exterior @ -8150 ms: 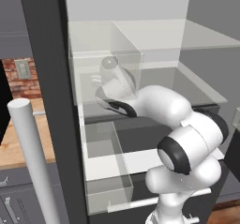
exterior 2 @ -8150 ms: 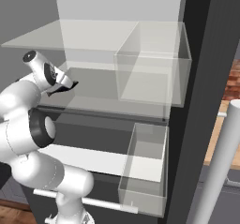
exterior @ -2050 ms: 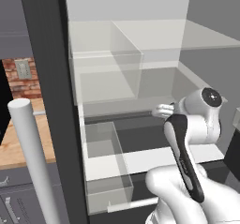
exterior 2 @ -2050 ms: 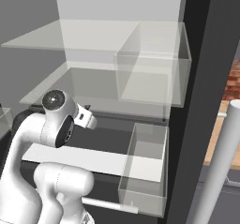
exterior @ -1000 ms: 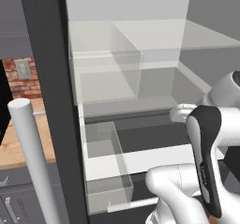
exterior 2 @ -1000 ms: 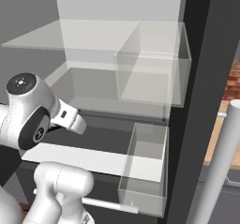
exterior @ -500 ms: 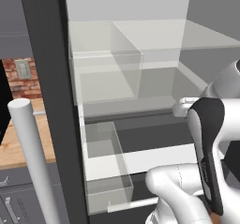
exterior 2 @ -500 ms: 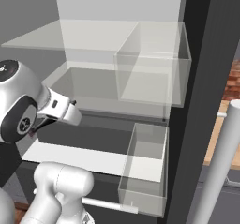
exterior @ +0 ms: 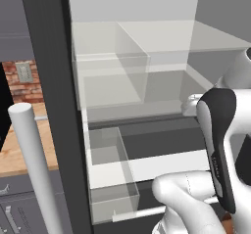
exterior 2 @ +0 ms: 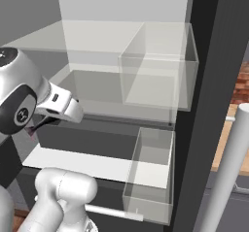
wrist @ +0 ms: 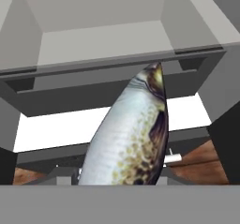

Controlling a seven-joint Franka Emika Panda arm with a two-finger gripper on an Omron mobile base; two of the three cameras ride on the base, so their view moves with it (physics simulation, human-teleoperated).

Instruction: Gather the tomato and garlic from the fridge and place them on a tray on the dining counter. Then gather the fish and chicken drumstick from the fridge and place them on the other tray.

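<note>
step: carrying fish [wrist: 131,134] clear of fridge [exterior 2: 160,85] | fingers: clamped on fish, which juts ahead of them | next: drive to dining counter; lower onto the other tray

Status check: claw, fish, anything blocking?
Claw shut on fish, out in front of the fridge shelves. Fish hangs lengthwise from the claw, free of the shelves. Nothing in the way.
</note>
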